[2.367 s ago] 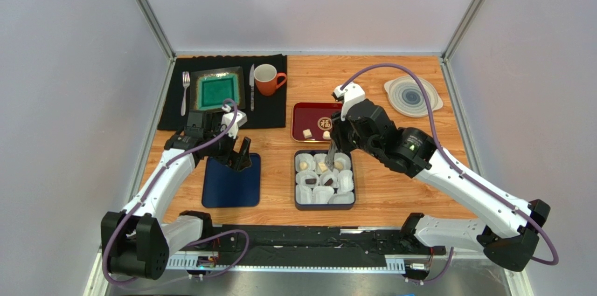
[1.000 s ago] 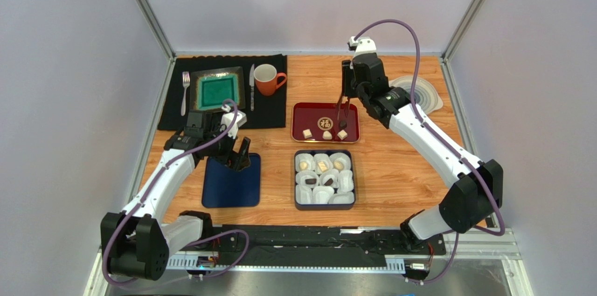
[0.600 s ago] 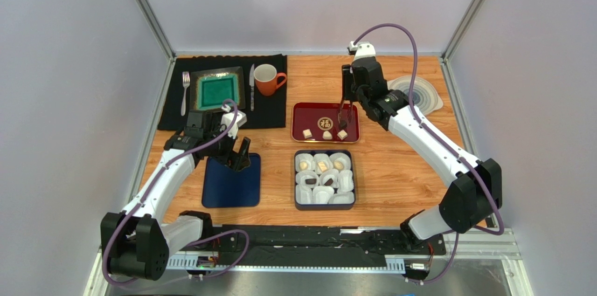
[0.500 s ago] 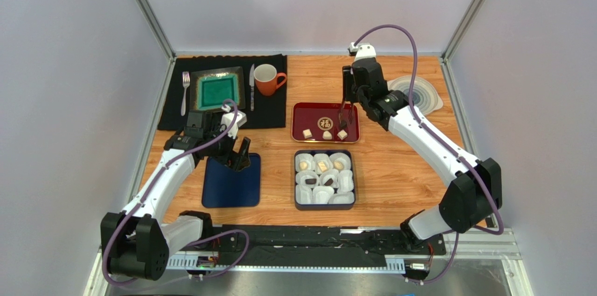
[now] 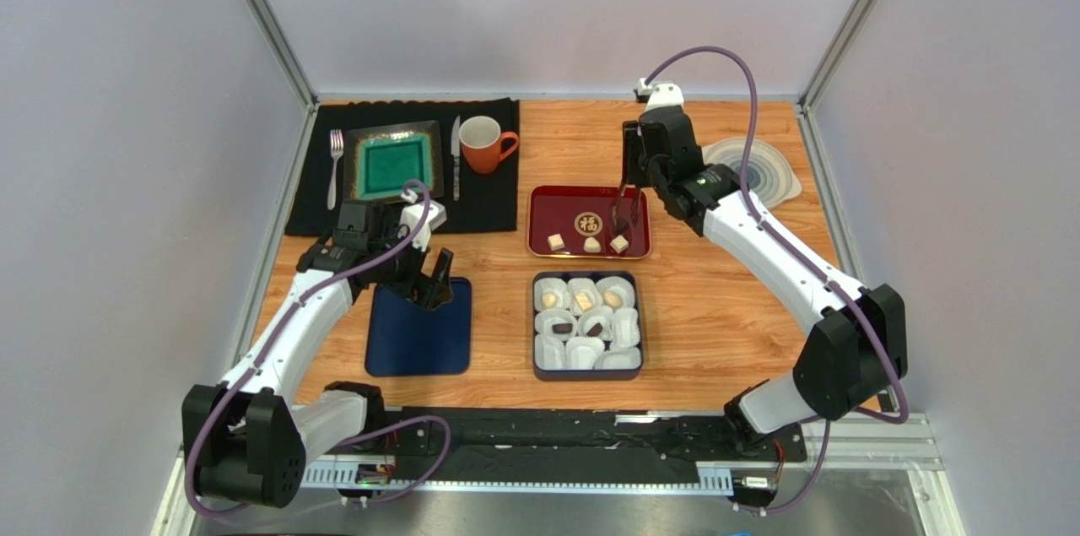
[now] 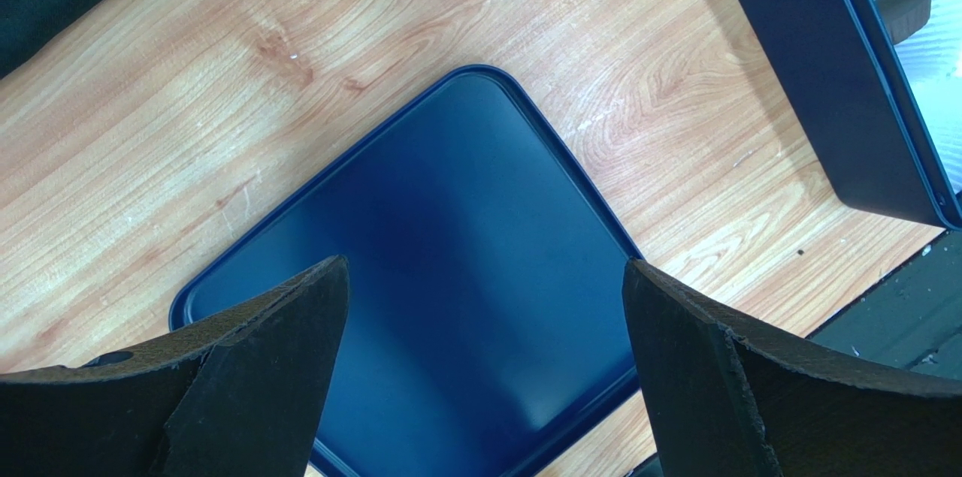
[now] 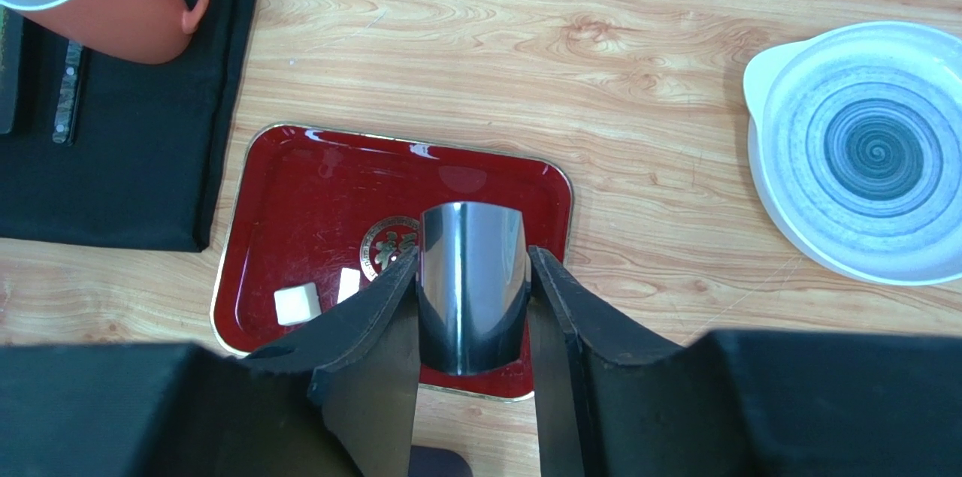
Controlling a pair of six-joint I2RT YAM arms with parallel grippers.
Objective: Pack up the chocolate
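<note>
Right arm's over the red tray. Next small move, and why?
Probably lower the right gripper, shut on a metal tool, onto the chocolate beneath it. Four pieces lie in the red tray, unpacked, and the tool seems to hang over the dark one.

Robot lab test cell, plain grey panel walls (image 5: 114, 182) on bare metal posts (image 5: 260, 11), left arm (image 5: 298, 321) and right arm (image 5: 786, 270) bolted to a black rail (image 5: 545, 441) on the near side of the left gripper (image 5: 435, 289), wooden table (image 5: 710, 334) under it, staged fork (image 5: 335, 166), mug (image 5: 482, 144) and black mat (image 5: 304, 201) just beyond it
</note>
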